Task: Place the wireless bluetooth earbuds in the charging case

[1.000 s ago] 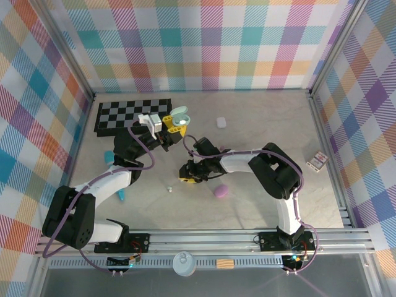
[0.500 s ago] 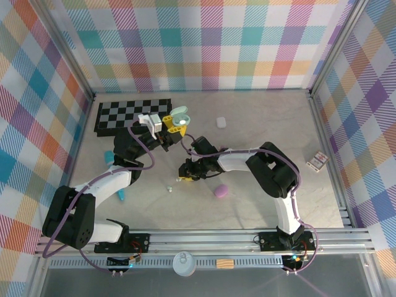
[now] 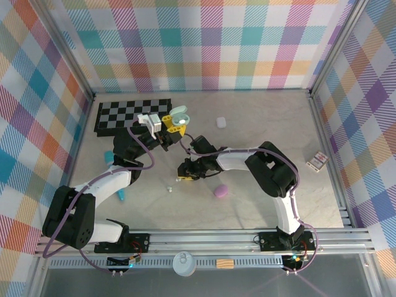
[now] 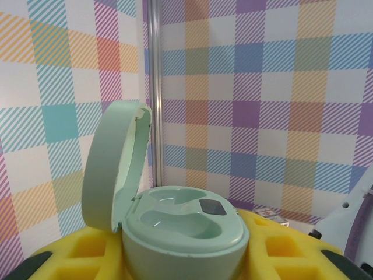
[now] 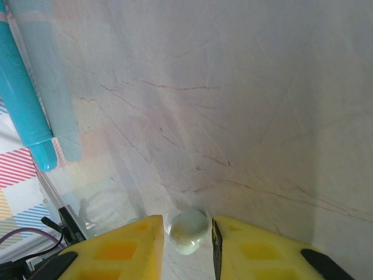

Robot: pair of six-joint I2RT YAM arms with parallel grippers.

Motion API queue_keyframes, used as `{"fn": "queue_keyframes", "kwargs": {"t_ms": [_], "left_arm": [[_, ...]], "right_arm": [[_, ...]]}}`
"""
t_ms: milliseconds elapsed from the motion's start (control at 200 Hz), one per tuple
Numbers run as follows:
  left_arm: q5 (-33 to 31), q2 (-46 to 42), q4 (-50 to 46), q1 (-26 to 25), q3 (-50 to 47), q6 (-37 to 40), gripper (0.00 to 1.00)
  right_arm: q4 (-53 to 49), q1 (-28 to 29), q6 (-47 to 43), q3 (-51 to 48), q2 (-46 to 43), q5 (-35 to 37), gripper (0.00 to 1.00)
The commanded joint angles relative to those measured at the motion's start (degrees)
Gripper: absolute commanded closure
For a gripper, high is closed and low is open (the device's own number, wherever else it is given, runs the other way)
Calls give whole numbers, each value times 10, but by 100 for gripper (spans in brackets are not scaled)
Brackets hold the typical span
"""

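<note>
Since a second ago, your right end effector (image 3: 184, 177) has slid a little toward the left arm, low over the worktop (image 3: 266, 124); your left arm has kept its place. Your left end effector (image 3: 172, 125) pinches the mint charging case (image 4: 186, 230) between its yellow pads (image 4: 280, 251) and holds it upright, near the checkered mat (image 3: 124, 114). The lid (image 4: 113, 166) of the case stands open, and you can look into the pale hollow inside.

In the right wrist view one pale earbud (image 5: 189, 231) lies on the worktop between the two yellow fingers (image 5: 128, 245) of your right end effector. The fingers stand close on both sides of it, but I cannot tell if they press it. A second small pale bud (image 3: 168, 187) lies on the worktop just beside this end effector, on the left arm's side. A teal cylinder (image 5: 23, 87) lies farther off. A purple case (image 3: 220, 191) lies near on the other side, and a white case (image 3: 221, 122) lies farther back.
</note>
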Motion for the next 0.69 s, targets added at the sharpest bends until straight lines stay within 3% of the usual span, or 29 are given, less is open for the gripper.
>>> {"fn": "queue_keyframes", "kwargs": {"t_ms": [0,345,690], "left_arm": [[4,1,38,6,4,-9,68],[6,1,41,6,9,-9,68],[7,-6,40,7,6,-8,68]], "right_arm": [[-46,11,-23,29,16,10,71],[-180,18,-42,96,49,55,72],[-200,19,-37,100,30,86,78]]}}
